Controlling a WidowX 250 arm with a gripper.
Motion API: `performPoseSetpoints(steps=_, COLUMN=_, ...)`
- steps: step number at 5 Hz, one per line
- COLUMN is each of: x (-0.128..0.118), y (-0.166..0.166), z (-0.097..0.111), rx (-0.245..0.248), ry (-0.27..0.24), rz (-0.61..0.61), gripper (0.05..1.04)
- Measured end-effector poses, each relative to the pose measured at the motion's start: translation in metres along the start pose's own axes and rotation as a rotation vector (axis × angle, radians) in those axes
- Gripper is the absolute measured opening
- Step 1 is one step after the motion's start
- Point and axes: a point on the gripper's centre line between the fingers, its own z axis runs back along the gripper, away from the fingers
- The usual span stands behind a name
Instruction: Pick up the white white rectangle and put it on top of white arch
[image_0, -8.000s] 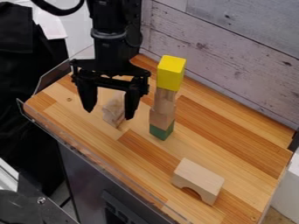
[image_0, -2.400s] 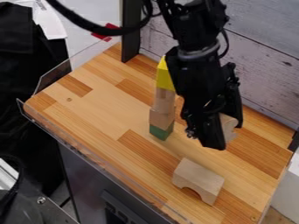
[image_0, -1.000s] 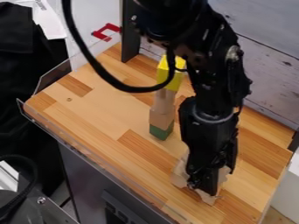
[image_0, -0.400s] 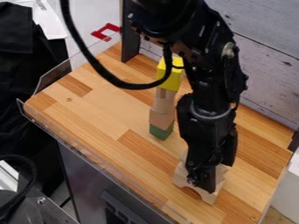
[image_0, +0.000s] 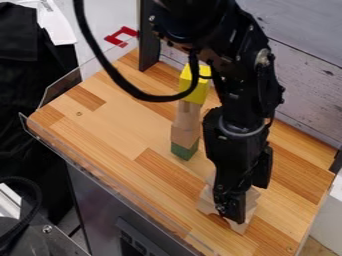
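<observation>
Wooden block (image_0: 252, 196), between parted fingers (image_0: 232, 204), on arch (image_0: 206, 203)

From my station I see a black gripper (image_0: 230, 209) on a black arm (image_0: 242, 85) with a grey ring. The near arch (image_0: 207, 201) is pale beige wood. In the tower, the top block (image_0: 194, 91) is bright yellow, the middle blocks (image_0: 185, 122) light tan, the bottom block (image_0: 184, 151) green. My tabletop (image_0: 120, 130) is patched in honey and orange-brown strips. The far wall (image_0: 300, 70) is greyish white with dark marks; the cloth (image_0: 27, 85) on the left is black.
</observation>
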Motion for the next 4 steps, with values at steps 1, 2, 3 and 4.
performPoseSetpoints(steps=1, x=0.004, y=-0.002, z=0.024, rx=0.017, ry=-0.043, rz=-0.071, gripper=0.999)
performPoseSetpoints(steps=2, x=0.015, y=-0.004, z=0.073, rx=0.023, ry=-0.108, rz=-0.14, gripper=0.999)
performPoseSetpoints(steps=3, x=0.032, y=0.004, z=0.103, rx=0.101, ry=-0.126, rz=-0.285, gripper=0.999)
performPoseSetpoints(steps=4, x=0.043, y=0.006, z=0.129, rx=0.215, ry=-0.095, rz=-0.507, gripper=0.999)
